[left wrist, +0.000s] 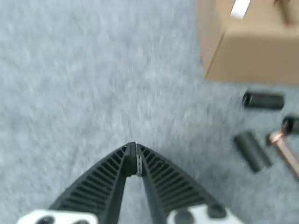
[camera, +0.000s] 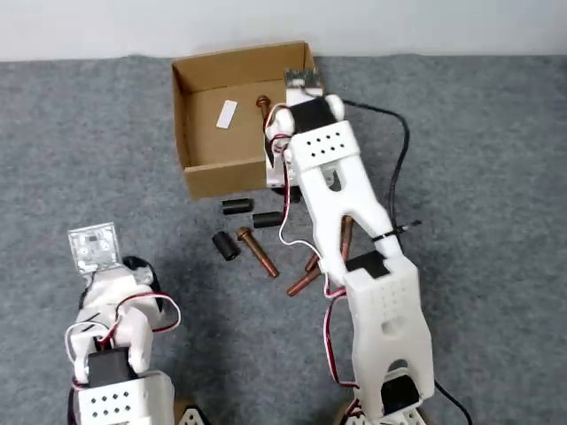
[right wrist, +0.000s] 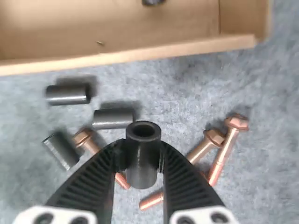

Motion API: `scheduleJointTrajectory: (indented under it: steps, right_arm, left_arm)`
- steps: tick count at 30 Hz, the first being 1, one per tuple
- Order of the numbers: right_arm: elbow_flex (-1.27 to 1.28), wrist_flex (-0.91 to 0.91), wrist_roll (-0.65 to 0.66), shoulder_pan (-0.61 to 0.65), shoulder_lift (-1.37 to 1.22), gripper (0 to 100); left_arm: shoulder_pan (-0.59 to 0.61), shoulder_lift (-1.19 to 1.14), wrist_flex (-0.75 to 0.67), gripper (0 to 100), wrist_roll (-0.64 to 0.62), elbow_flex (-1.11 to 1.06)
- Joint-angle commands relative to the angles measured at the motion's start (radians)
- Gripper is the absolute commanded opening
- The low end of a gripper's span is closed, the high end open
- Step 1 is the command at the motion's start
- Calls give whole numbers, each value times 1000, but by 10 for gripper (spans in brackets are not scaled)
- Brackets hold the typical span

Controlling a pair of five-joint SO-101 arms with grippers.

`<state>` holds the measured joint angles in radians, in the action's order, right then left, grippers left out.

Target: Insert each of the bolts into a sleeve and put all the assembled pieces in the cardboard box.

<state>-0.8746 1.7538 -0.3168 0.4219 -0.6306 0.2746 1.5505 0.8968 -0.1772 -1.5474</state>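
My right gripper [right wrist: 140, 150] is shut on a black sleeve [right wrist: 142, 133], held upright just above the carpet in front of the cardboard box [camera: 199, 164]. Below it lie three loose black sleeves [right wrist: 67, 94] [right wrist: 112, 118] [right wrist: 60, 150] and several copper bolts [right wrist: 227, 140] [right wrist: 205, 143] [right wrist: 86, 139]. In the high view the sleeves [camera: 236, 206] and a bolt [camera: 257, 251] lie just in front of the box. One copper bolt [camera: 263, 106] lies inside the box. My left gripper [left wrist: 133, 157] is shut and empty over bare carpet, well short of the parts.
The right arm [camera: 341, 204] stretches from the near edge to the box's front right corner and covers some bolts. The left arm [camera: 115, 310] sits at the near left. A white label [camera: 228, 113] lies on the box floor. Grey carpet lies all around.
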Motion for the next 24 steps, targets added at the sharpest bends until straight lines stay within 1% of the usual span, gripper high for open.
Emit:
scheduleJointTrajectory:
  steps: [1, 4, 8, 11, 15, 20, 24]
  right_arm:
    - [71, 44, 25, -22, 222, 8]
    - [210, 44, 25, -47, 367, 8]
    - [390, 42, 25, -102, 553, 8]
    - [496, 41, 23, -159, 680, 8]
    - [620, 41, 18, -251, 828, 8]
    - [802, 38, 18, -355, 1004, 8]
    - [947, 33, 17, -420, 1130, 8]
  left_arm:
    - [-3, 2, 35, 6, -12, 156]
    - [-48, 0, 69, 7, -12, 243]
    - [-203, -2, 110, 7, -12, 302]
    - [-316, -2, 104, 7, -12, 305]
    - [-431, -2, 95, 7, -12, 306]
    - [-531, -2, 68, 6, -12, 308]
    - [-554, -5, 66, 6, -6, 334]
